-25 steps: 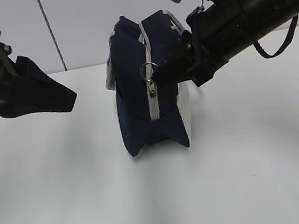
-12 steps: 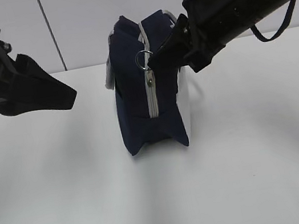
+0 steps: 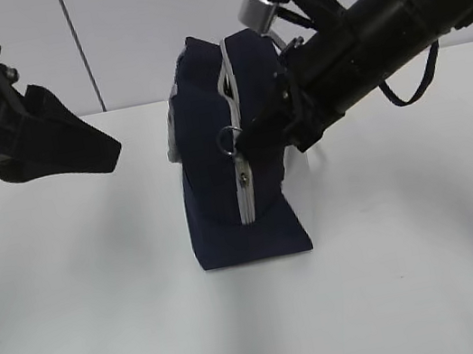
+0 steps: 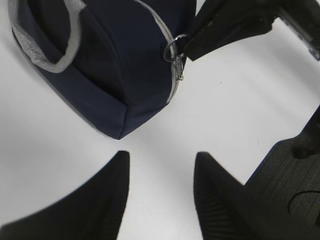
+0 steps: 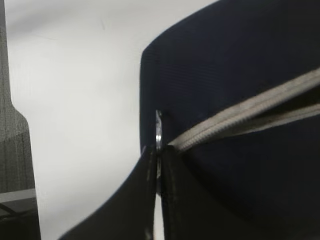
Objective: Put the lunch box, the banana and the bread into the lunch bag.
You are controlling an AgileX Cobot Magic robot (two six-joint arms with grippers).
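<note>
The lunch bag (image 3: pixel 235 159) stands upright on its narrow end on the white counter (image 3: pixel 107 328), near the middle, with its grey zipper strip (image 3: pixel 237 140) facing the exterior camera. The right tool (image 3: pixel 243 137) is pressed together on the metal ring pull (image 3: pixel 227 139), its two fingers closed flat against the ring in the right wrist view. The left tool (image 4: pixel 160 175) hangs spread and empty to the side, well apart from the bag, touching nothing.

The bag rests on a small footprint and nothing holds it down, so any pull on the ring could drag or tip the whole bag while running the slider along the teeth. The bag appears to lean a little, which makes a topple toward the pulling arm plausible. The grip itself is thin: a narrow metal ring between flat fingers could twist or slip out if the pull is off the line of the zipper. The lunch box, the banana and the bread appear in none of the views, so their whereabouts cannot be told.
</note>
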